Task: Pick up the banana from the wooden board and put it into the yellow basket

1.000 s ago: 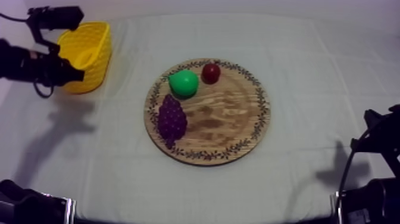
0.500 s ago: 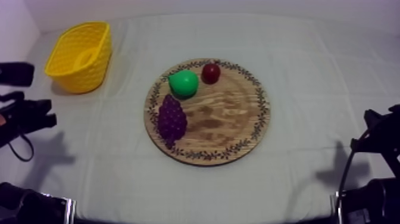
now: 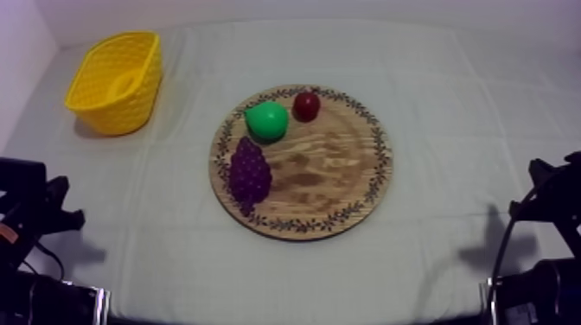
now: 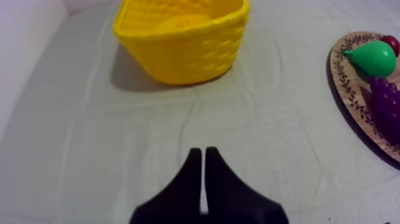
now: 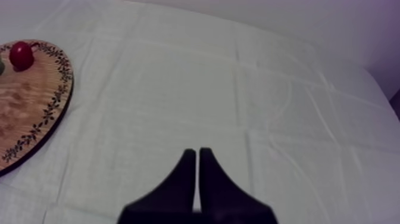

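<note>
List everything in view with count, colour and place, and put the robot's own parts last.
cloth: one, grey-white, covering the table
yellow basket: one, yellow, far left part of the table, apart from the board
banana: one, yellow, a curved shape lying inside the basket, hard to make out against it
wooden board: one, round, light wood with a patterned rim, middle of the table
pear: one, green, on the board's far left part
small red fruit: one, red, on the board beside the pear
grapes: one bunch, purple, on the board's left edge
left gripper: one, black, shut, over bare cloth facing the basket
right gripper: one, black, shut, over bare cloth beside the board
</note>
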Tool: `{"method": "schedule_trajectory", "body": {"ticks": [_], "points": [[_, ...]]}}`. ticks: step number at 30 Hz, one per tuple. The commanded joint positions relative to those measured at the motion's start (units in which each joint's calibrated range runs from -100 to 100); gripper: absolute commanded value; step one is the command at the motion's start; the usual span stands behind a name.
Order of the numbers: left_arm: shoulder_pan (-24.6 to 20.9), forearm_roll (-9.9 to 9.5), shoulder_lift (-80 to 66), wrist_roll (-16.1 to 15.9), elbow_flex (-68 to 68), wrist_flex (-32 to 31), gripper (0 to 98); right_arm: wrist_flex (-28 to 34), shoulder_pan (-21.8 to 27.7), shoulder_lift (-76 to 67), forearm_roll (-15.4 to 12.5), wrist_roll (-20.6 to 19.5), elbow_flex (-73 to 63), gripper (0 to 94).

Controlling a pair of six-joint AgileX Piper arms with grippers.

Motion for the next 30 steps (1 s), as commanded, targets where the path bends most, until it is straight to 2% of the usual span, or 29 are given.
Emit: {"method": "schedule_trajectory", "body": {"ticks": [1,7,19,30], "points": [[0.1,-0.18,-3.4,0.0,0.1,1.4,0.1,0.0,0.0,0.0,0.0,0.0,0.0,0.3],[0.7,-0.38,-7.5,1.7,-0.1,3.5,0.1,0.0,0.0,0.0,0.0,0.0,0.0,0.3],[3.2,-0.41,-13.2,11.7,0.7,2.1,0.1,0.0,0.0,0.0,0.0,0.0,0.0,0.3],[4.5,-0.46,-13.6,12.9,0.8,1.7,0.1,0.0,0.0,0.0,0.0,0.0,0.0,0.3]]}}
